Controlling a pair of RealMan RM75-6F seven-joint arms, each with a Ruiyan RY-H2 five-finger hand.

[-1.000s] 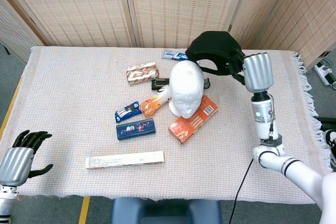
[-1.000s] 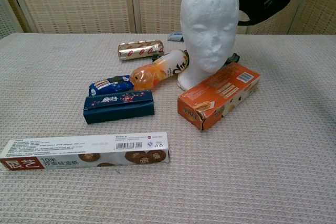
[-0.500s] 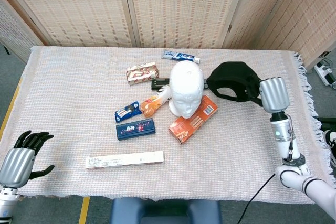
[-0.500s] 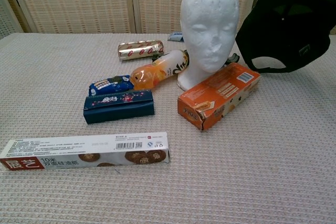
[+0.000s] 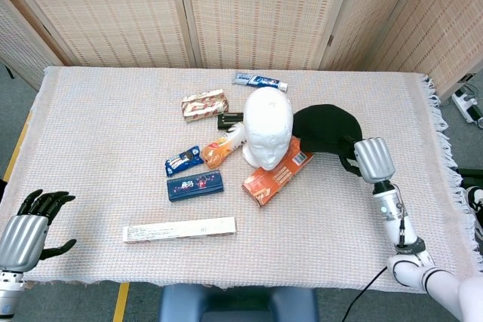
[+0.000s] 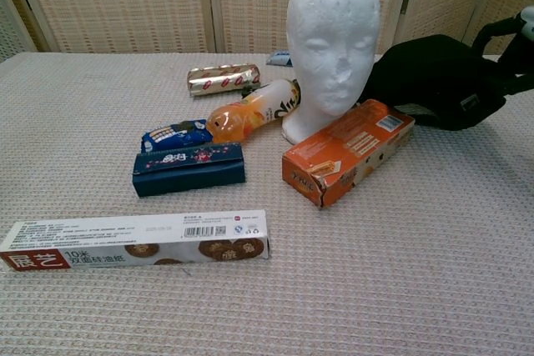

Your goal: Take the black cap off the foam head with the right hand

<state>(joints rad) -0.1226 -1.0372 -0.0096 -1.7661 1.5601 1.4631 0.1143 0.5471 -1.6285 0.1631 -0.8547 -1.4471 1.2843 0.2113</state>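
The white foam head (image 5: 269, 130) stands bare at the table's middle, facing me in the chest view (image 6: 332, 35). The black cap (image 5: 323, 130) lies on the cloth just right of it, partly leaning behind the orange box (image 5: 278, 171). My right hand (image 5: 371, 159) is at the cap's right end and holds its edge; in the chest view its dark fingers (image 6: 511, 29) reach over the cap (image 6: 434, 81) from the frame's right edge. My left hand (image 5: 26, 235) hovers off the front left corner with its fingers apart and nothing in it.
Around the head lie an orange bottle (image 5: 225, 145), a blue snack pack (image 5: 183, 161), a dark blue box (image 5: 195, 185), a gold wrapper (image 5: 204, 105) and a tube (image 5: 259, 80). A long flat box (image 5: 179, 228) lies near the front edge. The fringed right table edge (image 5: 444, 141) is close to the right arm.
The right hand carried the cap from above and behind the head down to the right, then lowered it onto the table beside the head. The left hand stayed put.
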